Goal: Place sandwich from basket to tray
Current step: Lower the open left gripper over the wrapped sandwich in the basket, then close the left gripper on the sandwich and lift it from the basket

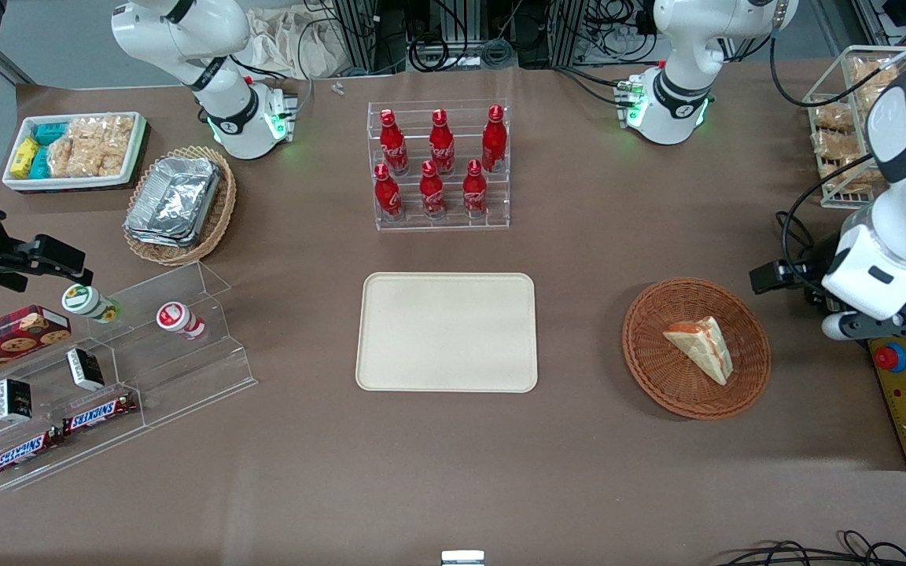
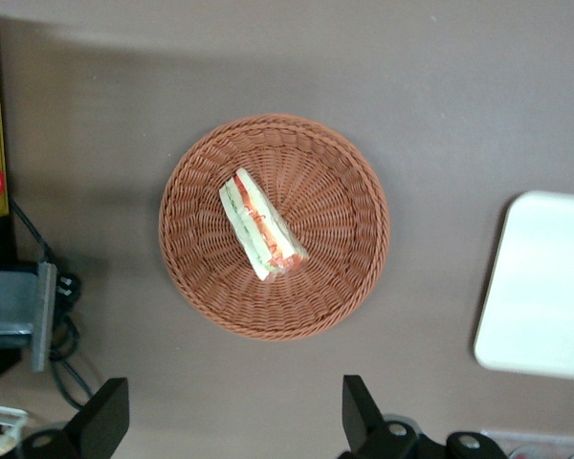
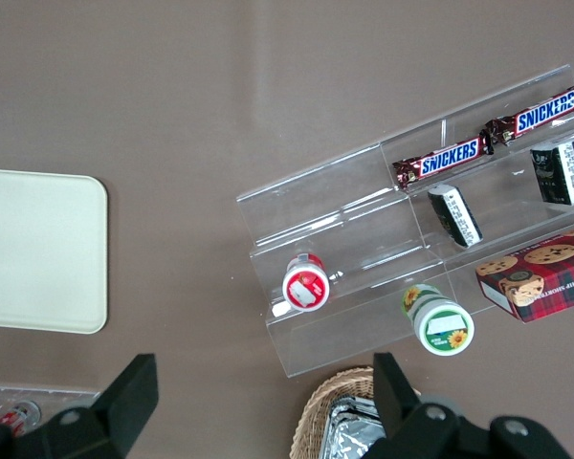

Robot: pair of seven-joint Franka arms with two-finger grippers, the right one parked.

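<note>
Tray (image 1: 447,332), cream-beige with rounded corners and a low rim, flat on the brown surface (image 1: 579,472) at the middle of the front frame. Basket (image 1: 650,362), round, shallow, reddish-brown wicker, beside the tray toward the working arm's end and apart from it. Sandwich (image 1: 701,346) lying in the basket near its centre: small triangular wedge of pale white bread on its side, with orange-red and green filling stripes along the cut edge, seen plainly from the wrist. Pincer (image 2: 231,421) well above the basket, dark fingers (image 2: 105,421) spread wide, gripping nothing, clear of sandwich and wicker.
</note>
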